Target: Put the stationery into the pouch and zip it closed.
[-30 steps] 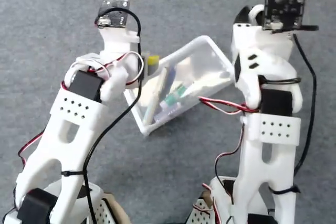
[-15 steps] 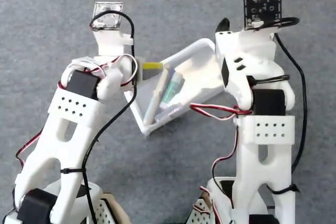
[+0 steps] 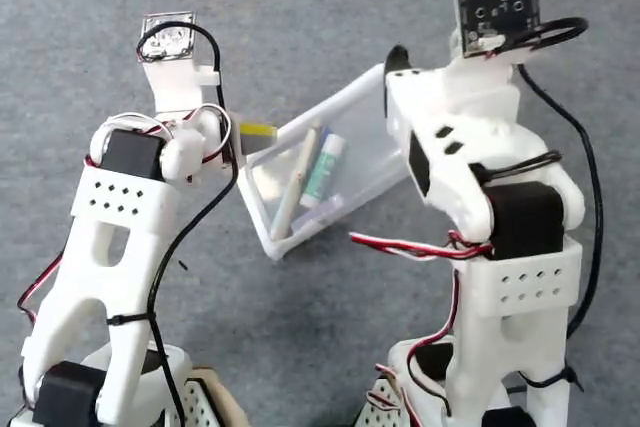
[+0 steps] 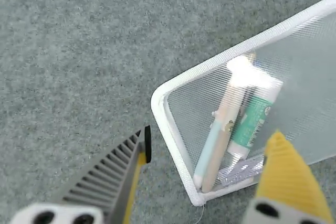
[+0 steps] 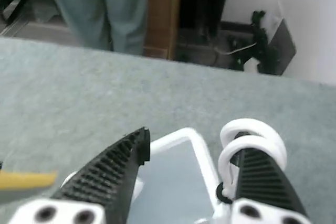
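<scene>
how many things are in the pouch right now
4: two pens, a green tube beside them, and a flat silvery piece at their ends, near the pouch corner. More may be hidden.

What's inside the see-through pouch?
Inside the clear mesh pouch with white edging lie two pale long pens, a green-and-white tube and something silvery by their ends. In the high view the white right arm covers the pouch's far end, so anything there is hidden.
</scene>
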You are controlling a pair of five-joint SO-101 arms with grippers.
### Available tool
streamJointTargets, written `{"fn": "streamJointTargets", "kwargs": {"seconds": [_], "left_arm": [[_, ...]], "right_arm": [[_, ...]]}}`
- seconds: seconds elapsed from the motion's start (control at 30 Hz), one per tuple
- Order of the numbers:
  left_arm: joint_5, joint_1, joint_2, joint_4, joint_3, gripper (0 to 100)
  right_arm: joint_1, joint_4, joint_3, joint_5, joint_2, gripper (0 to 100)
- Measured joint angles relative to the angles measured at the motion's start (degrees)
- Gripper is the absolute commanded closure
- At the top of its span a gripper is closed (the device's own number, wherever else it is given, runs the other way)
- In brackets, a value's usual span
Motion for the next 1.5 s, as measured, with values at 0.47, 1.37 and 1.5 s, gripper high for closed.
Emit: {"fn": "streamJointTargets", "kwargs": {"seconds": [0.47, 1.37, 1.5], "left_arm": [[0.0, -0.09, 0.0, 1.23, 0.0, 64], [0.09, -3.52, 0.0, 11.34, -1.23, 86], [0.09, -3.52, -0.53, 15.21, -2.73, 93]], "right_arm": [[-0.88, 5.89, 17.58, -3.43, 0.35, 36.1], [-0.97, 23.38, 13.36, 8.35, 0.35, 43.1], [-0.97, 24.7, 13.19, 8.35, 0.35, 62.2]]}}
